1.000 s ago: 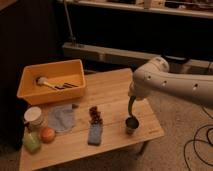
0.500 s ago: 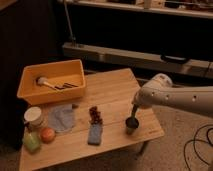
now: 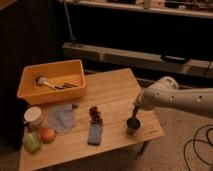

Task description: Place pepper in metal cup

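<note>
Gripper (image 3: 135,111) low over metal cup (image 3: 132,125), near right table (image 3: 115,90) corner. Pepper (image 3: 134,113) looks upright, tip about at cup mouth. Placement seems nearly done; release and retreat left.

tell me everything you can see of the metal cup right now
The metal cup is a small handleless cylinder, dull steel outside and dark inside, standing upright on the wooden table near its right front corner. The gripper hangs right above its rim, with a dark slim shape, probably the pepper, reaching down into the cup's mouth. The grapes and blue sponge lie to its left, apart from it.
</note>
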Tool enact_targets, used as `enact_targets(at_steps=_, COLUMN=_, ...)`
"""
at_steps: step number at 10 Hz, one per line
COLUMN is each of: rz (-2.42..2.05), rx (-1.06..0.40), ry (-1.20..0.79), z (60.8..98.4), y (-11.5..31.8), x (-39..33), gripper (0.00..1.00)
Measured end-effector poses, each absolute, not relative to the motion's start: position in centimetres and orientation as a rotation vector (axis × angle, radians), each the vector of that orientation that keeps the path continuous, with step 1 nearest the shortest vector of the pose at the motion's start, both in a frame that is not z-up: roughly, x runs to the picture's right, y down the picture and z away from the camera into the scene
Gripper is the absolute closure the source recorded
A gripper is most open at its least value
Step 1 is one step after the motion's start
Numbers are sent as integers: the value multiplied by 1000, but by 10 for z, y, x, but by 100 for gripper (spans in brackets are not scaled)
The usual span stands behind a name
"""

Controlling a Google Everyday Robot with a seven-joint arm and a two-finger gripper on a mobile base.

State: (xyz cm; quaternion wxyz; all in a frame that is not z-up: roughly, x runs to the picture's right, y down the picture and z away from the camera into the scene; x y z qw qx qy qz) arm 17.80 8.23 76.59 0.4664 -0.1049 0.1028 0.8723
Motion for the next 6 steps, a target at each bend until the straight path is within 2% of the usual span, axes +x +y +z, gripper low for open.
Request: enact_targets(at_steps=6, rz=2120, rx=-251, ry=245, z=766, y=80, x=164, gripper=93)
